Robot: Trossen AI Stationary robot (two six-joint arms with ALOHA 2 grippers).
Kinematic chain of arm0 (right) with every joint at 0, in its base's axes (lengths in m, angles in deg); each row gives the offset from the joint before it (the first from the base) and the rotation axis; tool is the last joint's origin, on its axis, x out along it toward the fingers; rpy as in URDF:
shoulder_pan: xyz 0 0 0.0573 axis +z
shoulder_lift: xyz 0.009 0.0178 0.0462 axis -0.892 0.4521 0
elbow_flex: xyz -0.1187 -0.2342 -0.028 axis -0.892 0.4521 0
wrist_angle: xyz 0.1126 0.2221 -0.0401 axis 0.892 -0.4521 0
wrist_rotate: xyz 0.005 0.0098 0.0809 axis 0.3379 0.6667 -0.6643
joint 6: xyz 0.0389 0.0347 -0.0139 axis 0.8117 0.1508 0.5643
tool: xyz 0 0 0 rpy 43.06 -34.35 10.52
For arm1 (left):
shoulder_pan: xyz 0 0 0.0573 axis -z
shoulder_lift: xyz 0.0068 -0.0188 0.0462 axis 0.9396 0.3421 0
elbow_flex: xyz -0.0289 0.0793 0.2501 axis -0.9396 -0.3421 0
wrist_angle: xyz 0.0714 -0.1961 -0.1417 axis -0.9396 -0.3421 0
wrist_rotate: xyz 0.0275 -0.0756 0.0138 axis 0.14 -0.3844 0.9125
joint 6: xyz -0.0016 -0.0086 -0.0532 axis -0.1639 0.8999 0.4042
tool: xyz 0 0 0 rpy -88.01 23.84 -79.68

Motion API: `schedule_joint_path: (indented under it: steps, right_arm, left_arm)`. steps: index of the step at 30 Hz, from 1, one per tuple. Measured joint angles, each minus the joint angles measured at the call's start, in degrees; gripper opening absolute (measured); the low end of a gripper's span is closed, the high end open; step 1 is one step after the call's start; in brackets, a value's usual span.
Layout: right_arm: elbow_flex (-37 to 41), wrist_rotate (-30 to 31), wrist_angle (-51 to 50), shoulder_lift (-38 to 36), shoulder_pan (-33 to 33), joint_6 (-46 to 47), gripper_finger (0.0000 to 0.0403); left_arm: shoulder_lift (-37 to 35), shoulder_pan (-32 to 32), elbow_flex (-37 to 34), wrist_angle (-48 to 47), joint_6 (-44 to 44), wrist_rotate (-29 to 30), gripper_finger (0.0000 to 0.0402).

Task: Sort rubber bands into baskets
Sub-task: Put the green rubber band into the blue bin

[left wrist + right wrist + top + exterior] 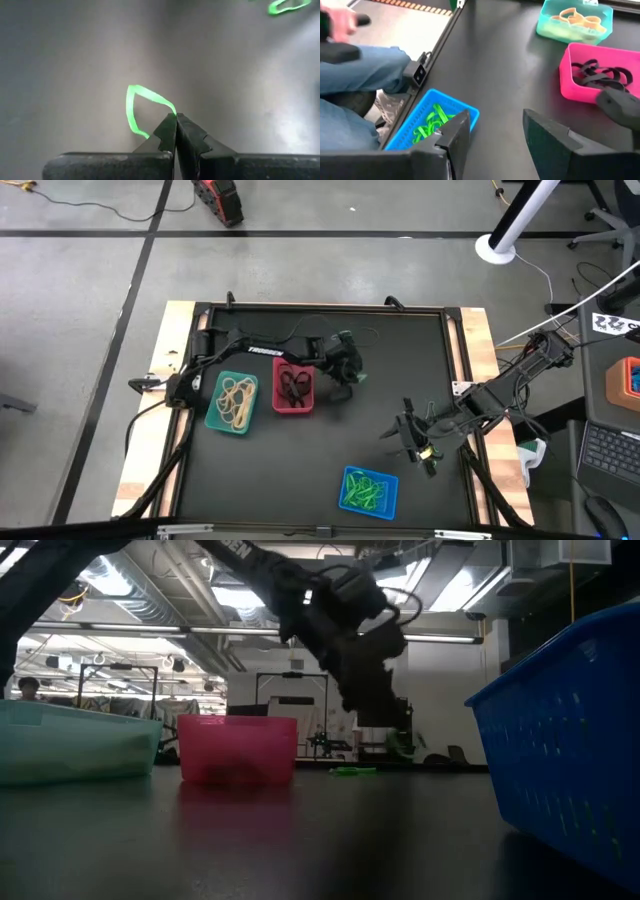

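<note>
My left gripper (355, 376) hangs above the table just right of the red basket (293, 388), shut on a bright green rubber band (134, 106). A second green band (286, 6) lies flat on the table farther off, seen in the low view as a green band (352, 771). The red basket holds black bands (599, 75), the teal basket (232, 402) tan bands, and the blue basket (369, 492) green bands. My right gripper (495, 135) stands open above the table's right part, near the blue basket, with nothing between its fingers. My left gripper pinches one spot of the green band's loop (172, 113) between its two fingertips (165, 132). The fingers slant downward. The rest of the band stands out from the tips as an open loop, off the table surface.
The three baskets sit on the black mat: teal and red side by side at the left, blue near the front edge. A person's leg in jeans (355, 65) shows beyond the table's edge in the right wrist view. Bare mat lies between the red and blue baskets.
</note>
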Motion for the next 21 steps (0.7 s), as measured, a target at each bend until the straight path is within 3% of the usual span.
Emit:
schedule_joint_path:
  steps: [8, 21]
  right_arm:
    - [0.00, 0.00, -3.79, 0.00, 0.00, 0.13, 0.0182]
    - [0.04, 0.67, -12.48, 0.00, 0.00, 6.85, 0.0182]
  left_arm:
    - [-0.02, 8.36, 3.77, -4.40, 0.46, -0.33, 0.0000]
    - [-0.11, 24.38, 4.68, -1.24, 9.26, -0.31, 0.0000]
